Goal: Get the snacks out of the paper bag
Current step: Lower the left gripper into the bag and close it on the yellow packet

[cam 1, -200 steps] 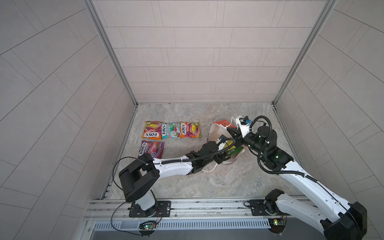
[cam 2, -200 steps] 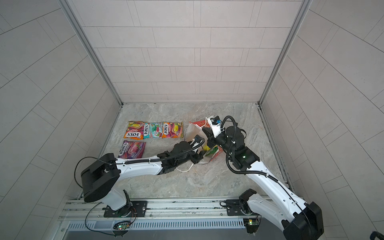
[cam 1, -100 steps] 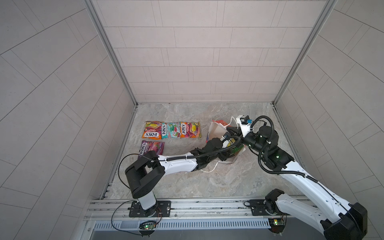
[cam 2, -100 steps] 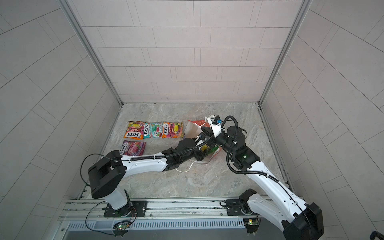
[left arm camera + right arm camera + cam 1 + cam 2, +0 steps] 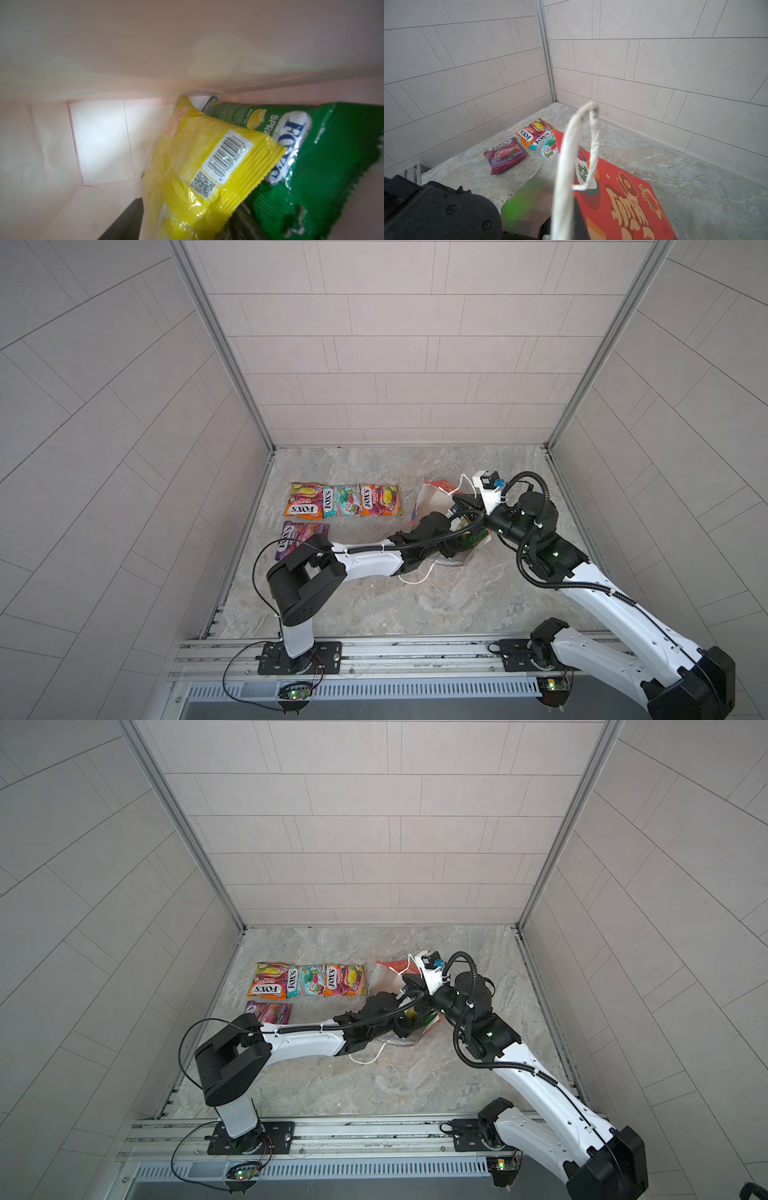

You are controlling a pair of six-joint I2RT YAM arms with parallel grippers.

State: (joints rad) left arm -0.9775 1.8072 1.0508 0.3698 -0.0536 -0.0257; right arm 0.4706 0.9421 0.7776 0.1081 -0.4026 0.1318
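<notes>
The red paper bag (image 5: 441,486) (image 5: 629,187) lies on its side, its white inside (image 5: 386,979) facing the left arm. My left gripper (image 5: 189,207) is open deep inside the bag. A yellow snack packet (image 5: 207,149) lies between its dark fingers (image 5: 128,222). A green snack packet (image 5: 324,158) rests beside and behind the yellow one. My right gripper (image 5: 562,226) (image 5: 461,502) is shut on the bag's upper rim by the white cord handle (image 5: 566,158), holding the mouth up. In both top views the left gripper's tips are hidden in the bag.
Several snack packets lie on the marble floor to the left of the bag. An orange (image 5: 305,506), a teal (image 5: 340,501) and another orange one (image 5: 380,499) form a row. A purple one (image 5: 301,537) (image 5: 505,154) sits nearer. The second cord handle (image 5: 415,578) trails under the left arm.
The left arm has pushed a little further right into the bag's mouth. The right gripper has kept its hold on the rim and barely moved.
</notes>
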